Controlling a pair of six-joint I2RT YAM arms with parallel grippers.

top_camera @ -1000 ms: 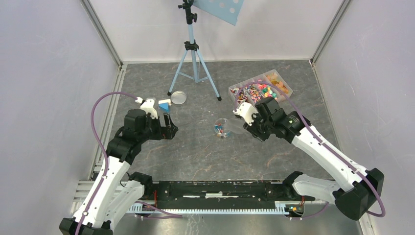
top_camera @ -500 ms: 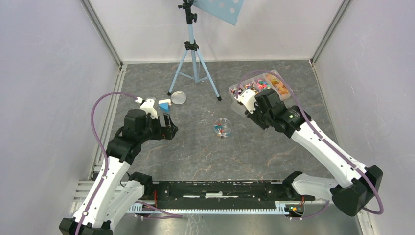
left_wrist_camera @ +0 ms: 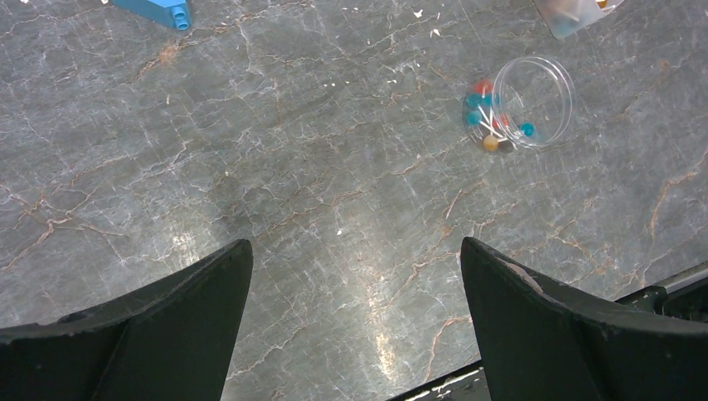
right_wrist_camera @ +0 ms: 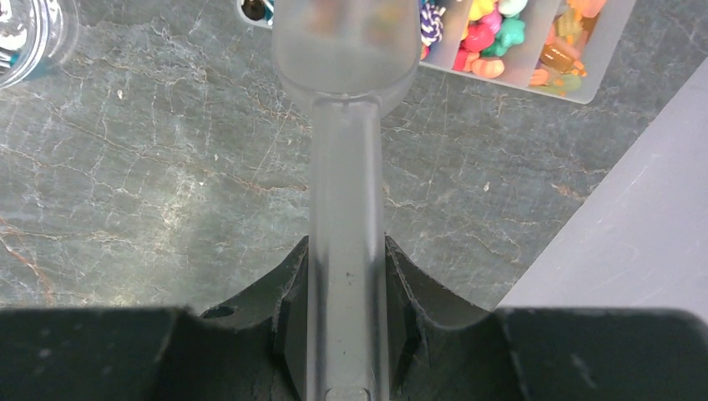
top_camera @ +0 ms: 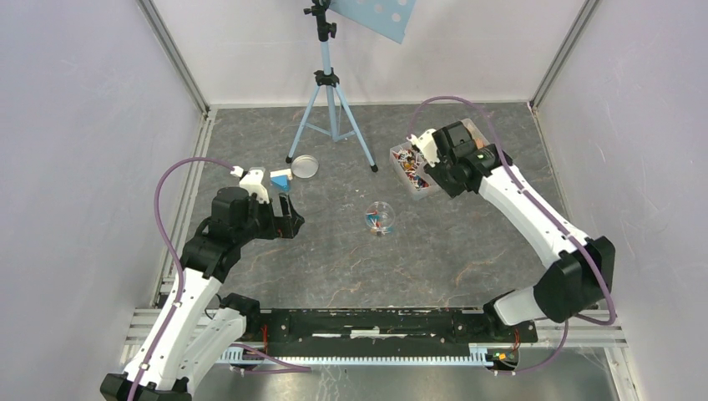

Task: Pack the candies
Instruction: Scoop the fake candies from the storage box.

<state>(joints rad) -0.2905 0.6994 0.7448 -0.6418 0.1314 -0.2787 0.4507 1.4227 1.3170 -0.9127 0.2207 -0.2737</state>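
The candies lie sorted in a clear divided tray at the back right. In the top view most of this tray is hidden under my right arm. My right gripper is shut on the handle of a translucent scoop, whose bowl hangs over the tray's near edge. What the bowl holds is blurred. A small clear jar lies mid-table with a few candies inside. Well left of the jar, my left gripper stands open above bare table with nothing between its fingers.
A blue tripod stands at the back centre. A round silver lid and a blue-and-white block lie just beyond the left gripper. White walls close in both sides, the right one near the tray.
My right arm has swung with the scoop from beside the jar back and to the right, over the candy tray. The left arm has not moved.
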